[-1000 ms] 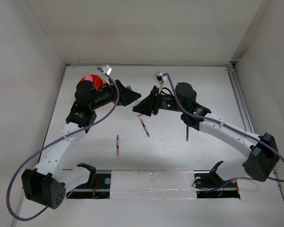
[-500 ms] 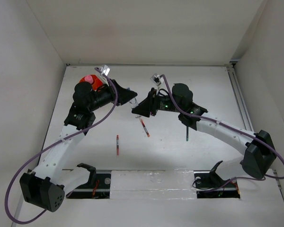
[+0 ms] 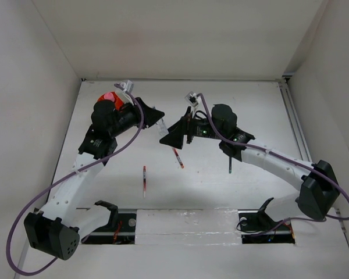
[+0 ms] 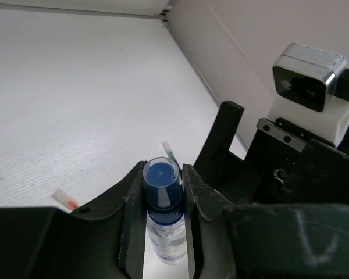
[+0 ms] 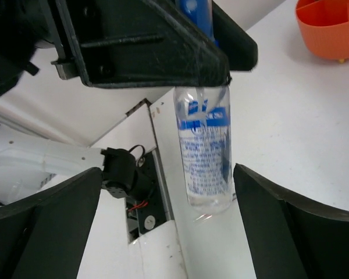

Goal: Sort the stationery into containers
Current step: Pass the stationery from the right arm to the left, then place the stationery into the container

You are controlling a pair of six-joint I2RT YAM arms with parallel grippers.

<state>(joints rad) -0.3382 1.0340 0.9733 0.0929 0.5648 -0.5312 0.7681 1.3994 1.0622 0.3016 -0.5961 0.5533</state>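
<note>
The clear blue-capped bottle hangs above the table, and my left gripper is shut on its cap and neck. In the right wrist view the bottle hangs down from the left gripper's dark fingers. My right gripper stands open around its lower body, with both fingers apart from it. From above, the left gripper and the right gripper meet at mid-table. The orange cup sits at the far left, partly hidden by the left arm. Its divided rim shows in the right wrist view.
Two red-white pens lie on the table, one below the grippers and one nearer the front. A dark green pen lies by the right arm. White walls enclose the table on three sides.
My left gripper has shut on the bottle's cap. My right gripper has opened wide and let go of the bottle's body. Both arms stayed close together.
</note>
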